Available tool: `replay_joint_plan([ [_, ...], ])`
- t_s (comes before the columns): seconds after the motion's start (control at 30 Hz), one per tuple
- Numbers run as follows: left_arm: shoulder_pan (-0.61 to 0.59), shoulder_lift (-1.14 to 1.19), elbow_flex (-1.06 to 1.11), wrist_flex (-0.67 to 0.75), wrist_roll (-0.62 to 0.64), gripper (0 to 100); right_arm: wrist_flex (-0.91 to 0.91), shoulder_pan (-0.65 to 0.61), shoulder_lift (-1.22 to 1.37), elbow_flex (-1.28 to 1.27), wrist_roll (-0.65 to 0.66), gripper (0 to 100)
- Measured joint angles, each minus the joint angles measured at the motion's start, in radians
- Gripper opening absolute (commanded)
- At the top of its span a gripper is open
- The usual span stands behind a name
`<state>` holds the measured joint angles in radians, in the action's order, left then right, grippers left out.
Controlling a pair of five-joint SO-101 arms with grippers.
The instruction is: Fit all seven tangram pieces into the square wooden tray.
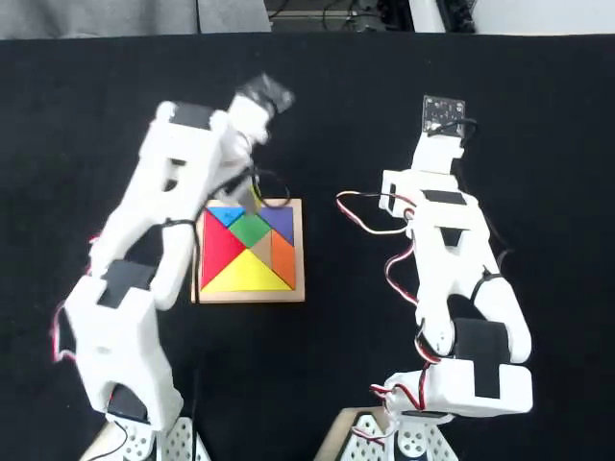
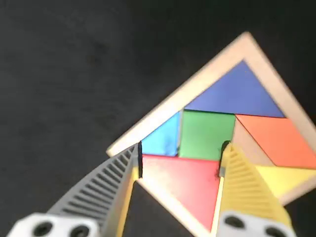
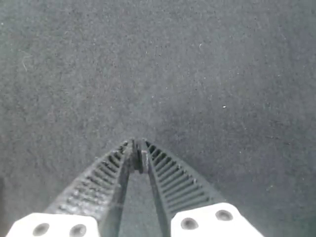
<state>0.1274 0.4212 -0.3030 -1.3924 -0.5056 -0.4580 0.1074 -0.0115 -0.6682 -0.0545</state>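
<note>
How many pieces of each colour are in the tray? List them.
Red triangle: 1
Yellow triangle: 1
Green square: 1
Orange parallelogram: 1
Dark blue triangle: 1
Light blue triangle: 1
Tan triangle, maybe bare slot: 1
Total: 7 at most

Work surface: a table covered in matte black cloth (image 1: 538, 115), with fine lint specks seen close up in the right wrist view. Beyond its far edge in the high view: grey fabric (image 1: 96, 17) at left, tangled dark cables (image 1: 336, 13) at centre, a white surface (image 1: 548, 14) at right.

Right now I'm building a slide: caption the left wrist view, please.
Open left gripper poised over the red triangle in the square wooden tray.
</note>
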Motion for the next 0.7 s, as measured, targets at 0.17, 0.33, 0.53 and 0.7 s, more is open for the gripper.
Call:
replay_joint_plan([
  [0.17, -0.097, -0.201, -0.157, -0.189, 0.081, 27, 0.0, 0.0, 0.0, 0.0, 0.0, 1.1],
  [0.33, -0.296, -0.397, -0.215, -0.324, 0.187, 27, 0.0, 0.0, 0.0, 0.0, 0.0, 1.1],
  [0.53, -0.535, -0.586, -0.114, -0.359, 0.21, 27, 0.0, 0.0, 0.0, 0.0, 0.0, 1.1],
  [0.7, -0.568, -0.733, 0.133, -0.261, 0.209, 27, 0.0, 0.0, -0.018, 0.0, 0.0, 1.1],
])
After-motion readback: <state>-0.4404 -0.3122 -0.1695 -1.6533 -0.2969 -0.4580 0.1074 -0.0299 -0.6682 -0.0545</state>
